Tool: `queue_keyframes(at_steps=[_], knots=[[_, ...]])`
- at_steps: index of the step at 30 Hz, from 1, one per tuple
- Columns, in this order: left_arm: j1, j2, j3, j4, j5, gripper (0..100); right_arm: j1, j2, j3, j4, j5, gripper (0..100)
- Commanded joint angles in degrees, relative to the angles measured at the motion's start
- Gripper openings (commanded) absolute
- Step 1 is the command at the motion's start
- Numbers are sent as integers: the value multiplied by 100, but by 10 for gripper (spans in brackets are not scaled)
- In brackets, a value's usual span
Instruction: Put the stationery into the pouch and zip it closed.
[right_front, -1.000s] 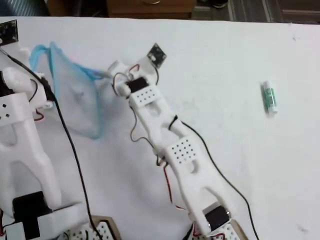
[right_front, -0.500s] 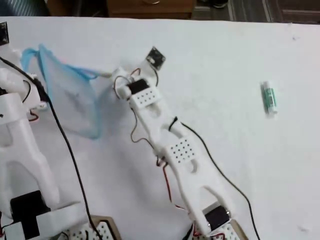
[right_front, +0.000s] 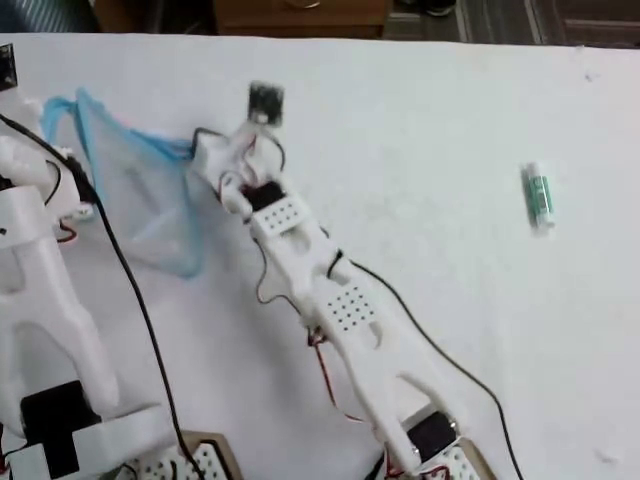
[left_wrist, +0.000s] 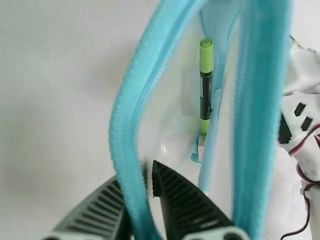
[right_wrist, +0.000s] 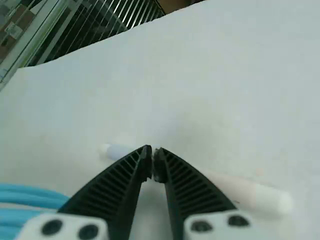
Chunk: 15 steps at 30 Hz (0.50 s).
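Clear blue-zipped pouch (right_front: 150, 200), green marker (left_wrist: 205, 85) inside, left gripper (left_wrist: 148, 169) pinching its rim; right gripper (right_wrist: 151, 159) closed

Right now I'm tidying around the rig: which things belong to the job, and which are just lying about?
Job: clear blue-zipped pouch; green highlighter pen inside it; green-and-white tube, lying well apart; left gripper, shut on the pouch's edge; right gripper, shut at the pouch's rim.
Lying about: white table cover; black cable; wooden furniture beyond.

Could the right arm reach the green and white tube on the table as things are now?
Probably yes: the tube lies alone on bare table, with nothing between it and the right gripper, which is over at the pouch.
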Motion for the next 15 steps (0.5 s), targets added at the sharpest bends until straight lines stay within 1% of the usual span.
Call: queue_keyframes(at_steps=[1, 6, 12, 15], knots=[[-215, 303, 79, -97, 9, 22, 66, -84, -35, -198, 237, 17], [-207, 303, 167, -123, 18, 22, 207, -224, -18, 813, 237, 17], [-215, 277, 158, -105, 18, 22, 303, -664, -70, 2756, 255, 16], [-215, 268, 132, -97, 18, 22, 356, -1042, -70, 3925, 633, 16]])
